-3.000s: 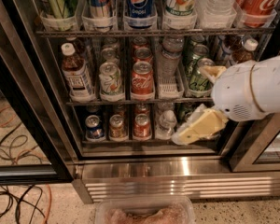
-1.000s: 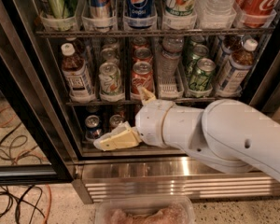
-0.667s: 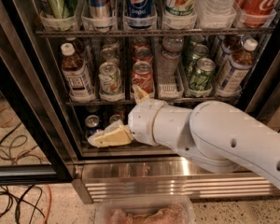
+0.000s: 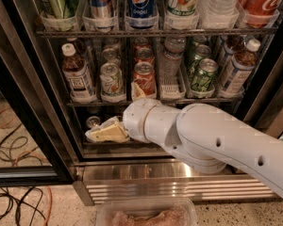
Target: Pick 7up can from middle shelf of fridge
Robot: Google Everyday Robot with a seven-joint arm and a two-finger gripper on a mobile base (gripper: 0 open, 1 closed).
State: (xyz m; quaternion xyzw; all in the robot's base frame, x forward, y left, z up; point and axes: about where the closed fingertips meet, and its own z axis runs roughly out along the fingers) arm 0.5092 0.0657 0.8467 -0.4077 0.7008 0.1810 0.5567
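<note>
The 7up can (image 4: 112,81), pale with green and red marks, stands at the front of the middle shelf (image 4: 203,99) of the fridge (image 4: 179,182), second lane from the left. A red Coca-Cola can (image 4: 144,76) is right of it and a bottle (image 4: 75,76) is left of it. My gripper (image 4: 115,112) is open and empty. Its upper cream finger (image 4: 137,90) stands in front of the Coca-Cola can's base. Its lower finger (image 4: 106,132) is in front of the bottom shelf, below the 7up can. My white arm (image 4: 217,140) hides the bottom shelf's right part.
The top rack holds large cans, among them Pepsi (image 4: 140,4) and Coke (image 4: 262,1). A dark green can (image 4: 203,74) and bottles (image 4: 238,67) stand on the middle shelf's right. A small can (image 4: 93,122) is on the bottom shelf. Cables (image 4: 14,201) lie on the floor at left, and a clear tub (image 4: 146,215) sits below.
My arm has swung from the right of the fridge to the left. The gripper has gone from the lower middle lanes to just below the 7up can and stays open.
</note>
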